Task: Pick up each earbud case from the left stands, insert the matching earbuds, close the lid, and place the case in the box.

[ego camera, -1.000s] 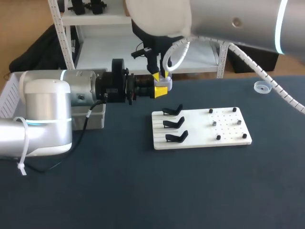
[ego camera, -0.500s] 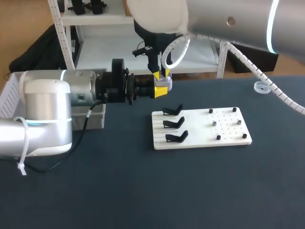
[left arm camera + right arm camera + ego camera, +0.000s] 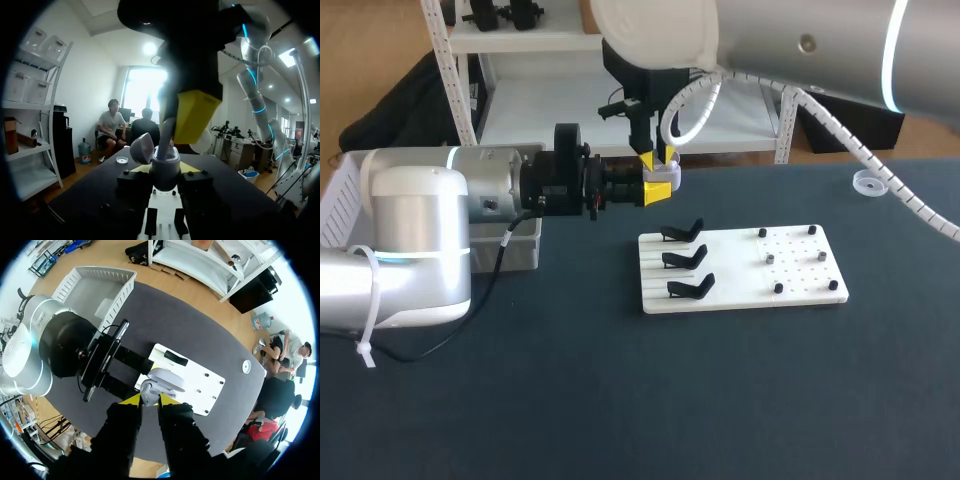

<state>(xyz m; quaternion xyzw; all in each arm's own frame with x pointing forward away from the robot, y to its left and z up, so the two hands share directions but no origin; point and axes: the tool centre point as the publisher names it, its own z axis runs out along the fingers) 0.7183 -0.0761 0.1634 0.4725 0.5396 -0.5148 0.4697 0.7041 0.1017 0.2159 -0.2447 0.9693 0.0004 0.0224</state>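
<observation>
Dark cloth covers the table (image 3: 620, 400), and on it sits a white board (image 3: 740, 292) whose three black stands (image 3: 685, 258) are all bare, so this looks like the last case to be filled. From where I stand, the left gripper (image 3: 658, 190) reaches in sideways above the far end of the board and is clamped on the case (image 3: 165, 169), holding it off the table with its lid (image 3: 142, 147) tipped open. The right gripper (image 3: 150, 401) hangs straight down over it, fingers pinched close. They seem to be nipping an earbud (image 3: 166, 142), whose pale stem points into the mouth of the case. I'd say the step in hand is the insertion itself. The earbud needs to go straight down until it seats, then the right fingers must let go and lift away cleanly without dragging it back out. Whether a second earbud waits on the board's pegs is too small to tell. After that comes pressing the lid down, then carrying the case over to the white box (image 3: 340, 200) at the left edge.
</observation>
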